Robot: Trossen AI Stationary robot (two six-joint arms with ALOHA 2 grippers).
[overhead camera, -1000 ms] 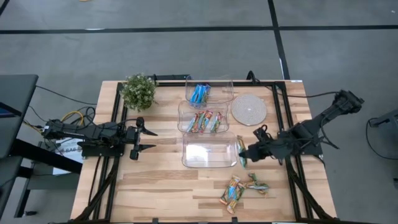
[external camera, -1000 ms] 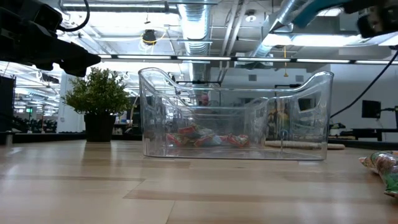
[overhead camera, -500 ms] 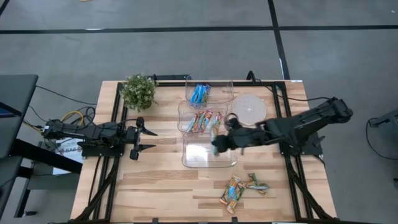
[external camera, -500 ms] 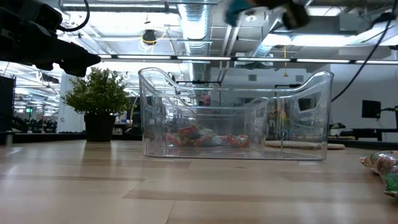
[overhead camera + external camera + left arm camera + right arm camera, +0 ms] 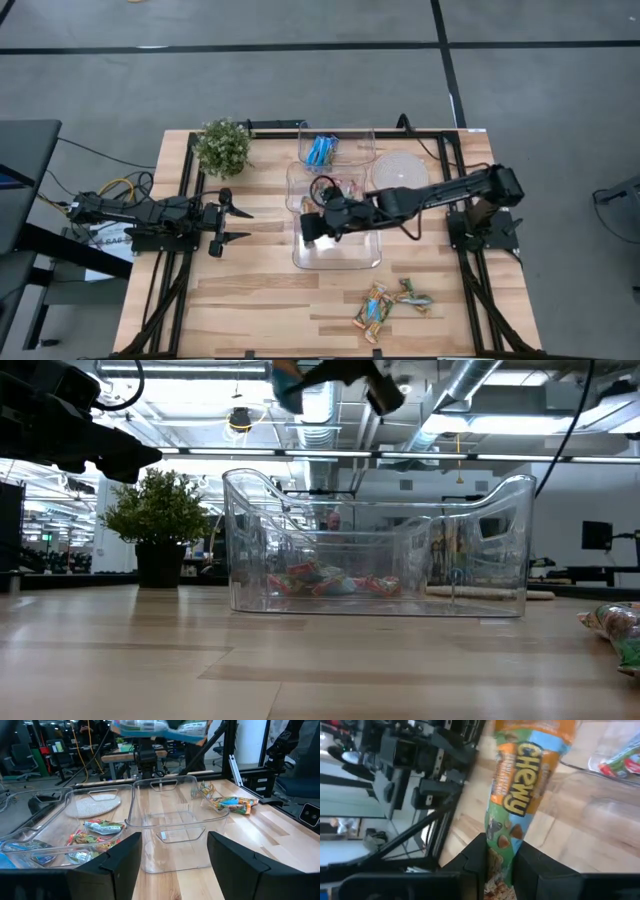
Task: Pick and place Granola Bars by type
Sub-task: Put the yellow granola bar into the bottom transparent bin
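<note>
Gripping one end of the orange-and-green wrapped granola bar (image 5: 516, 785), your right gripper (image 5: 312, 226) hangs over the empty clear plastic tub (image 5: 337, 258). Expect a light, slippery wrapper; pinch near the sealed end. The left gripper (image 5: 236, 225) waits open.

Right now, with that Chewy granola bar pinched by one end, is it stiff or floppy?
Probably fairly stiff: held by one end in the right gripper, the Chewy granola bar sticks straight out without drooping. It likely weighs little, since a narrow pinch carries it. The glossy wrapper may be slippery.
</note>
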